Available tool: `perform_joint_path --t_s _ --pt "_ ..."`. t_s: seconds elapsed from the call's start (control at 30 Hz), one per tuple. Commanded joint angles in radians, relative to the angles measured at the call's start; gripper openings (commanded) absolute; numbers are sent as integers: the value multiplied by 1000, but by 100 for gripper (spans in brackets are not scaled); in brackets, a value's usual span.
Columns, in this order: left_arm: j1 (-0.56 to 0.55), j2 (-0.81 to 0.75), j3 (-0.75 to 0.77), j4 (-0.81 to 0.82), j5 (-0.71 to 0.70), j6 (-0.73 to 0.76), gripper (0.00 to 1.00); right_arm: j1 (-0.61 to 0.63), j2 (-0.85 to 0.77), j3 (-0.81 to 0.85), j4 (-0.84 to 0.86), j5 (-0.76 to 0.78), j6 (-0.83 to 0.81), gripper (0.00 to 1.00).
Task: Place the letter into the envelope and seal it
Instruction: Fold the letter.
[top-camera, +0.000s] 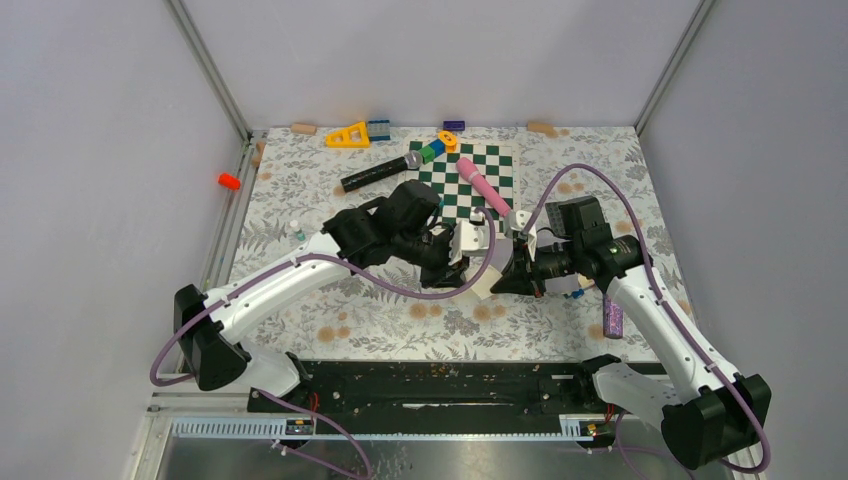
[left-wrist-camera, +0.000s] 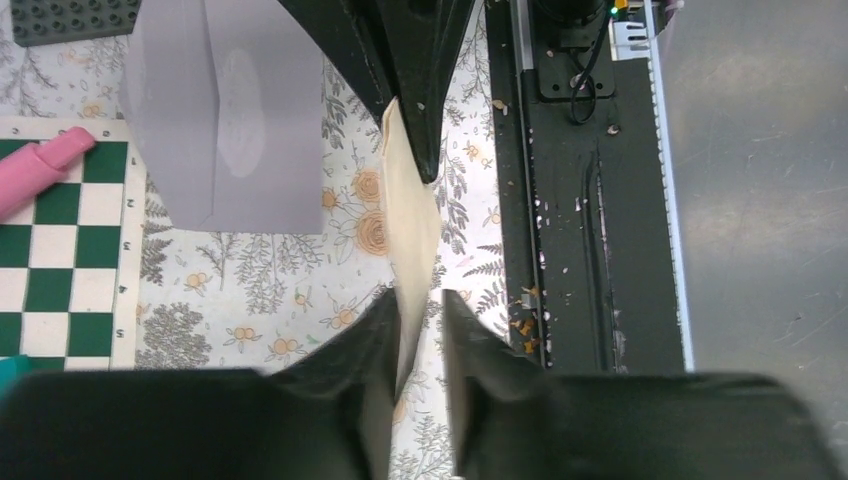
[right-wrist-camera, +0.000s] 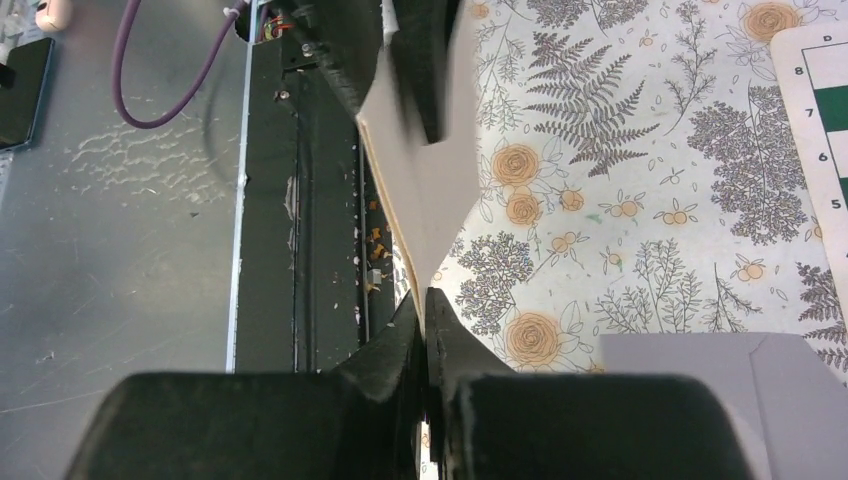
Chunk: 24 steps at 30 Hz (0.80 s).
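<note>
The letter (left-wrist-camera: 412, 230), a cream sheet seen edge-on, hangs in the air between both arms over the flowered table. My right gripper (right-wrist-camera: 422, 295) is shut on one end of the letter (right-wrist-camera: 420, 190). My left gripper (left-wrist-camera: 420, 295) sits around the other end with its jaws slightly apart: the sheet rests against one finger and a gap shows to the other. In the top view the letter (top-camera: 483, 275) spans from the left gripper (top-camera: 455, 268) to the right gripper (top-camera: 500, 280). The light grey envelope (left-wrist-camera: 225, 110) lies flat on the table beside them, and the right wrist view shows the envelope (right-wrist-camera: 700, 390) too.
A green-and-white chessboard (top-camera: 468, 178) with a pink cylinder (top-camera: 483, 185) on it lies behind the grippers. A black microphone (top-camera: 380, 172), a yellow triangle (top-camera: 347, 135) and small blocks sit further back. A dark studded plate (left-wrist-camera: 70, 18) lies near the envelope. The black base rail (top-camera: 440, 385) runs along the near edge.
</note>
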Motion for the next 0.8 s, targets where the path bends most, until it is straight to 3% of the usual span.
perform_joint_path --t_s 0.0,0.03,0.07,0.17,0.4,0.77 --pt "2 -33 4 34 -5 4 42 -2 -8 30 -7 -10 -14 0" --pt "2 -32 14 34 -5 -5 59 -2 -6 29 -7 -9 -17 0" --pt "3 -30 21 36 -6 -14 68 -1 -3 28 -7 -6 -18 0" --pt "5 -21 47 49 -14 -58 74 -2 5 25 -8 -1 -23 0" --pt "10 11 100 102 -58 -183 69 -2 21 24 -5 4 -27 0" --pt "17 47 137 132 -8 -274 58 0 27 24 -6 0 -28 0"
